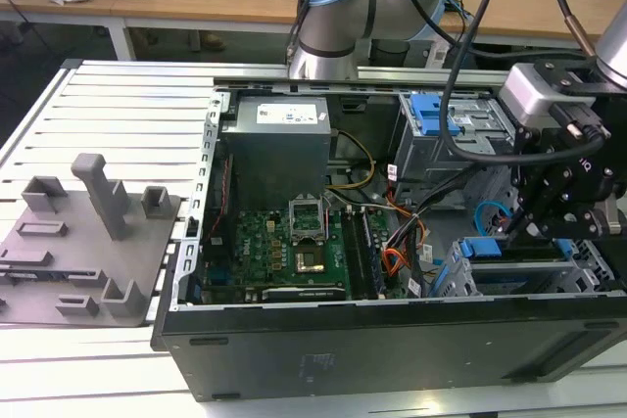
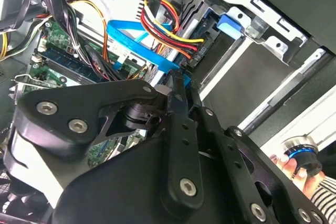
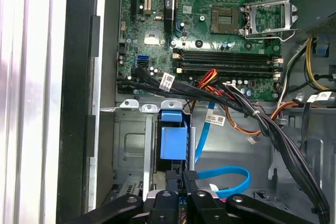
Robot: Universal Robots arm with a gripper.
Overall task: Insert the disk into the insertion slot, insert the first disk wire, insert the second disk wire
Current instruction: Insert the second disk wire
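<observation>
The disk sits in the insertion slot (image 3: 131, 145), a grey metal cage at the case's front corner. Its blue carrier end (image 3: 173, 142) faces out, also seen in the exterior view (image 1: 482, 249) and the second wrist view (image 2: 231, 24). My gripper (image 3: 181, 179) hangs right behind that end, fingers close together on the end of a flat blue disk wire (image 3: 231, 171). The same wire (image 2: 131, 32) runs up to my gripper (image 2: 181, 80). A red, yellow and black wire bundle (image 2: 168, 24) ends in a black plug (image 2: 195, 59) at the disk's rear; whether it is seated I cannot tell.
The motherboard (image 1: 284, 242) and power supply (image 1: 279, 144) fill the case's other half. A taller cage with a blue latch (image 1: 431, 110) stands behind the slot. Black cable bundles (image 3: 247, 108) cross beside my gripper. A grey fixture plate (image 1: 88, 242) lies outside the case. A person's hand (image 2: 294, 169) is nearby.
</observation>
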